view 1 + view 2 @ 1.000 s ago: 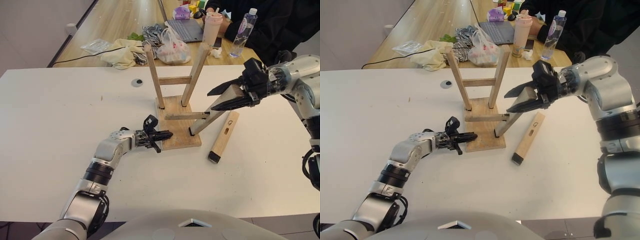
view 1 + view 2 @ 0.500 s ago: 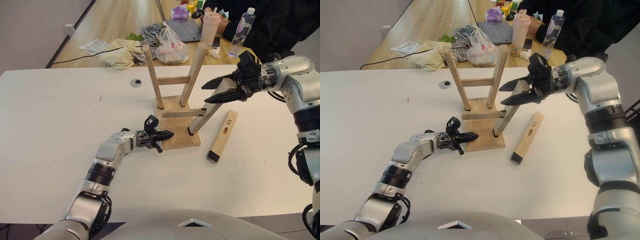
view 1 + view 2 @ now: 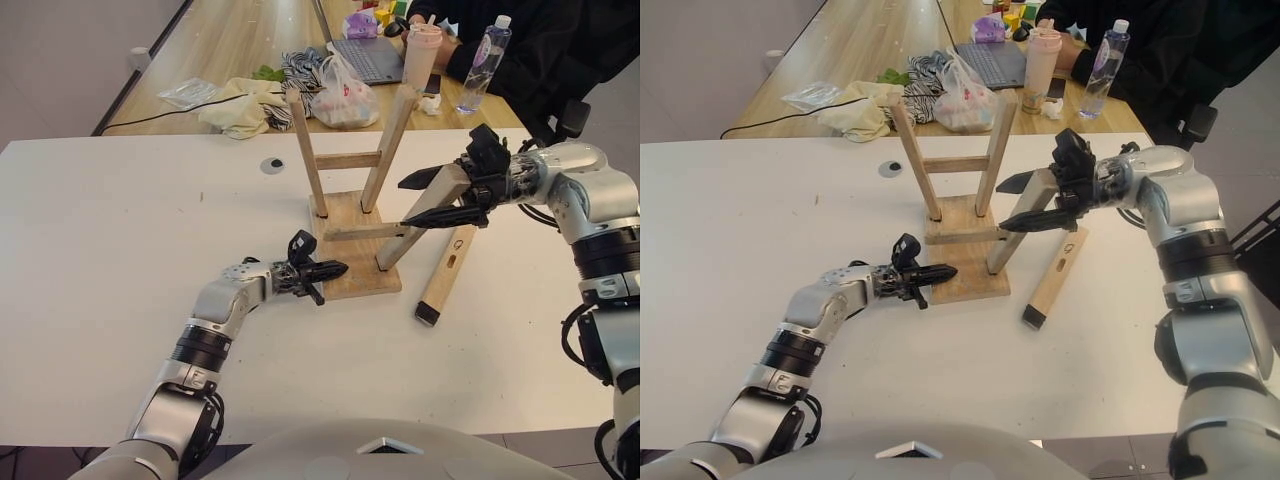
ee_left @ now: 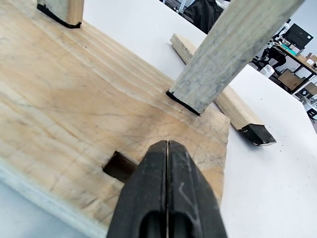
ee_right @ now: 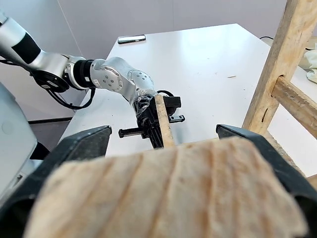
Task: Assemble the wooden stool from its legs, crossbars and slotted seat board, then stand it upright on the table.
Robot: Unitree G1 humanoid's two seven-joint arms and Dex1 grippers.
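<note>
The slotted seat board [image 3: 352, 278] lies flat on the white table [image 3: 120, 250]. Two legs [image 3: 308, 150] joined by a crossbar [image 3: 350, 160] stand upright in its far slots. A third leg [image 3: 425, 217] leans from the board's near right slot, and a thin crossbar [image 3: 365, 229] runs from it across the board. My right gripper [image 3: 415, 202] is shut on that leg's upper end [image 5: 163, 193]. My left gripper [image 3: 326, 270] is shut and empty, its tips [image 4: 167, 168] over the board's near left corner beside an empty slot [image 4: 116, 166]. A fourth leg [image 3: 447, 270] lies loose on the table to the right.
A round grommet [image 3: 272, 165] sits in the table behind the stool. The wooden table beyond holds cloths [image 3: 245, 105], a plastic bag [image 3: 345, 100], a laptop [image 3: 368, 58], a tumbler [image 3: 422, 55] and a bottle [image 3: 482, 65]. The white table has open room left and front.
My right gripper has swung left and turned at the wrist, tipping the third leg's top closer to the upright pair. The left arm has stayed put.
</note>
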